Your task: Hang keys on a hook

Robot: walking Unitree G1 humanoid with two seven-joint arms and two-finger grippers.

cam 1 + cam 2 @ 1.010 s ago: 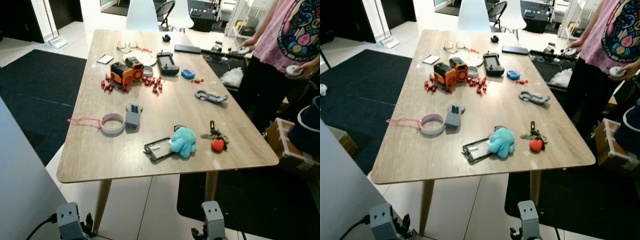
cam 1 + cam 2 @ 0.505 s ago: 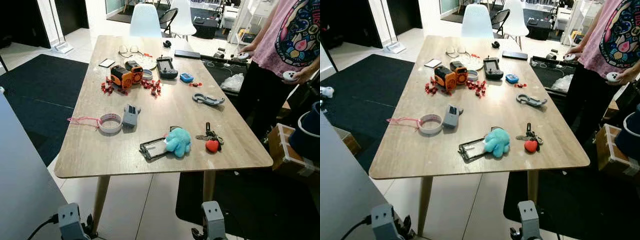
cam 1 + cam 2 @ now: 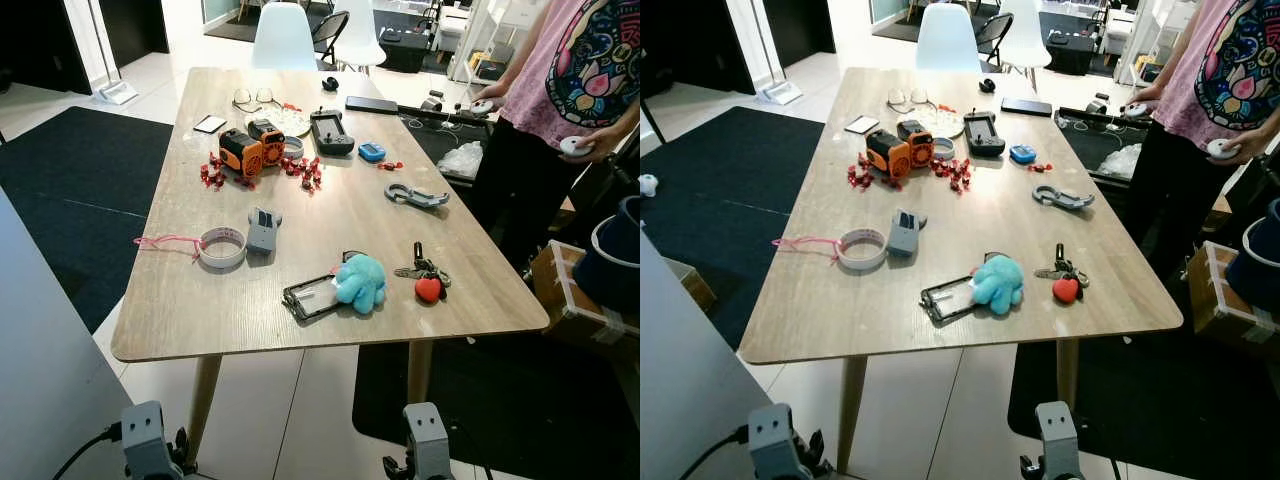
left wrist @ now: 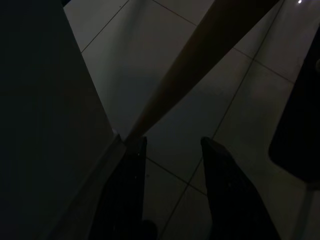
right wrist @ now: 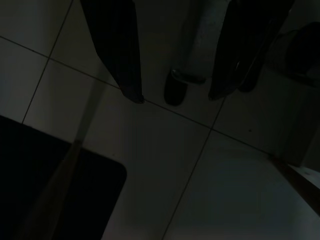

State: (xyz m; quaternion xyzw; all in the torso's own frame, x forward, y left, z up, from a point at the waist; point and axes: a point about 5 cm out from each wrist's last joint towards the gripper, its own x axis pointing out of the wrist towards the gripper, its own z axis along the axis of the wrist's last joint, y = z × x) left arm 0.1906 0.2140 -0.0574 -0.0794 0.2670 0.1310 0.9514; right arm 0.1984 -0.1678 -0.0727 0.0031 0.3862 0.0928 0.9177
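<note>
A bunch of keys [image 3: 420, 270] with a red heart charm [image 3: 429, 290] lies near the right front corner of the long wooden table [image 3: 200, 320]. Both arms hang idle below the table's front edge, their grey wrists [image 3: 148, 438] [image 3: 427, 436] at the bottom of the eye views. In the dark left wrist view my left gripper [image 4: 172, 146] is open over the tiled floor, beside a table leg [image 4: 200, 65]. My right gripper [image 5: 175, 96] is open too, above floor tiles.
Near the keys lie a teal plush [image 3: 361, 282] on a card holder [image 3: 312, 296] and a grey carabiner [image 3: 416, 196]. A tape roll [image 3: 222, 246] and an orange toy [image 3: 253, 146] sit further left. A person [image 3: 570, 90] stands at the table's right side. Dark rugs [image 3: 80, 190] flank the table.
The camera has shifted a little, so the whole scene sits slightly differently. Nothing on the table has moved and both arms still hang.
</note>
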